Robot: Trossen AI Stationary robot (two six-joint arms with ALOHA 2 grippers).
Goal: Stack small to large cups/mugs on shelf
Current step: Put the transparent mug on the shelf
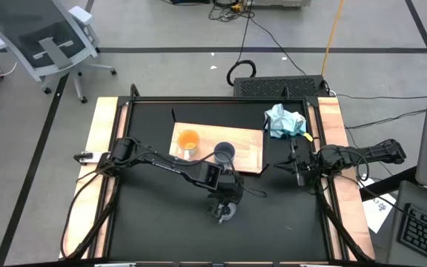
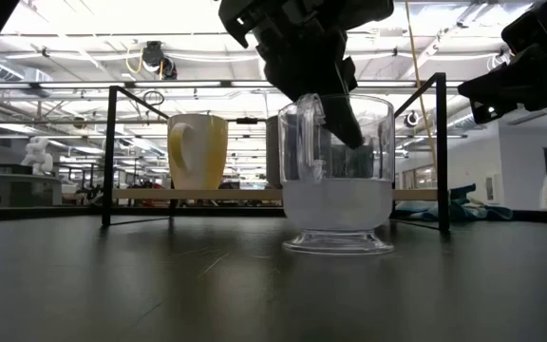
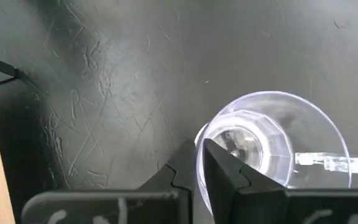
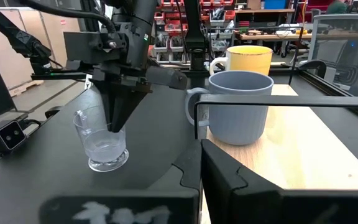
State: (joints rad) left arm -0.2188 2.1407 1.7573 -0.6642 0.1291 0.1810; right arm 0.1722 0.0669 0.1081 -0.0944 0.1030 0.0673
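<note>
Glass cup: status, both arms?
Left end effector pinching glass cup rim, cup on table. Right end effector idle at shelf edge. Orange mug, blue mug on shelf.

place: lab/workshop | evidence: parts shelving [image 4: 241, 18], office chair [image 1: 47, 41], floor cables [image 1: 273, 44]

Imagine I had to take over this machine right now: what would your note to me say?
Left gripper: reaching down into the clear glass cup, fingers pinching its rim; the cup stands on the black table, in front of the shelf.
Right gripper: waiting at the table's right side, off the board's right end, holding nothing.
Shelf: the orange mug and the blue-grey mug stand on it, side by side, not stacked.
Done: two mugs on the shelf.
Left: bring the glass cup to the shelf and nest the cups, small into large.
</note>
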